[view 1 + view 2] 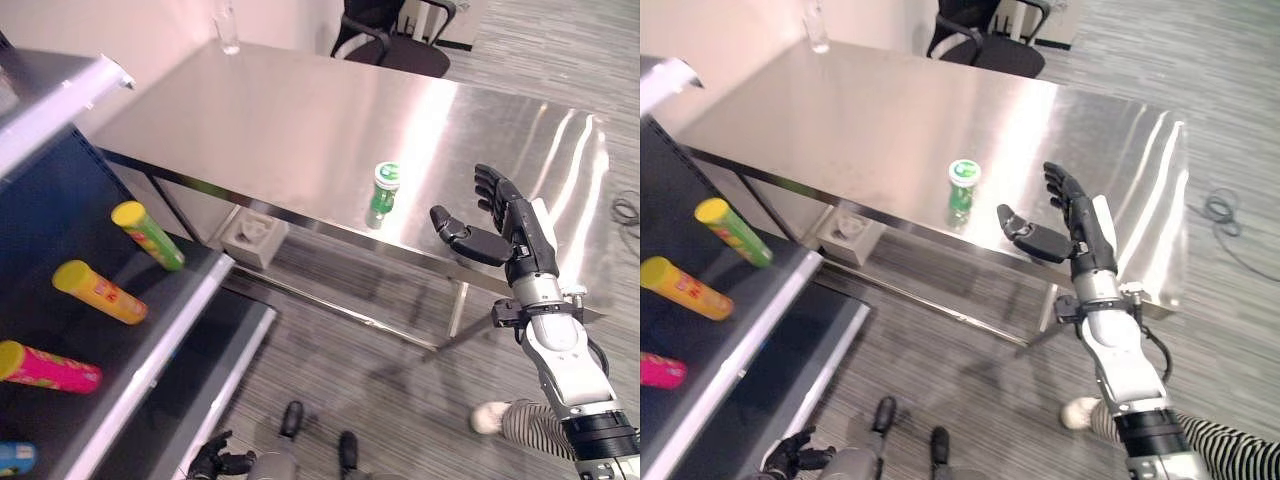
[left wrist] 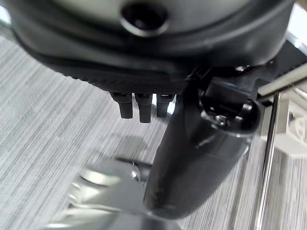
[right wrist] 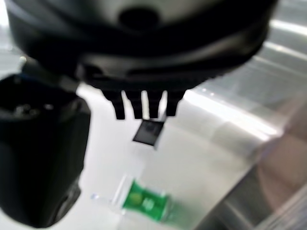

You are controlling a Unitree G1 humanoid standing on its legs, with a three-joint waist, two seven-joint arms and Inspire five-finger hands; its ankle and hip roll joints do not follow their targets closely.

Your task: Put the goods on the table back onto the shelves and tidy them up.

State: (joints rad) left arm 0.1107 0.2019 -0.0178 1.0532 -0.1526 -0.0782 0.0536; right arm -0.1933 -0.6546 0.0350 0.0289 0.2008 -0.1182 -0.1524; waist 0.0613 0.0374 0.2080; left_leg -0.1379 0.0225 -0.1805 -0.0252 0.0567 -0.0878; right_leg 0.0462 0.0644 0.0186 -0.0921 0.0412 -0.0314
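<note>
A small green can point(image 1: 384, 192) with a white-rimmed green lid stands upright near the front edge of the steel table point(image 1: 280, 120). My right hand point(image 1: 505, 240) hovers open just right of the can, thumb stretched toward it and a short gap between them. In the right wrist view the can point(image 3: 144, 201) shows past the straight fingers point(image 3: 144, 108). My left hand point(image 1: 215, 460) hangs low by the floor, fingers relaxed and holding nothing. Several tubes stand on the dark shelf point(image 1: 160, 350) at left: a green one point(image 1: 148, 235), a yellow-orange one point(image 1: 100, 292) and a pink one point(image 1: 50, 367).
A black office chair point(image 1: 395, 40) stands behind the table. A clear glass point(image 1: 228, 28) sits at the table's far left corner. A white block point(image 1: 250, 240) lies on the floor under the table. A person's striped leg and light shoe point(image 1: 490, 415) show at lower right.
</note>
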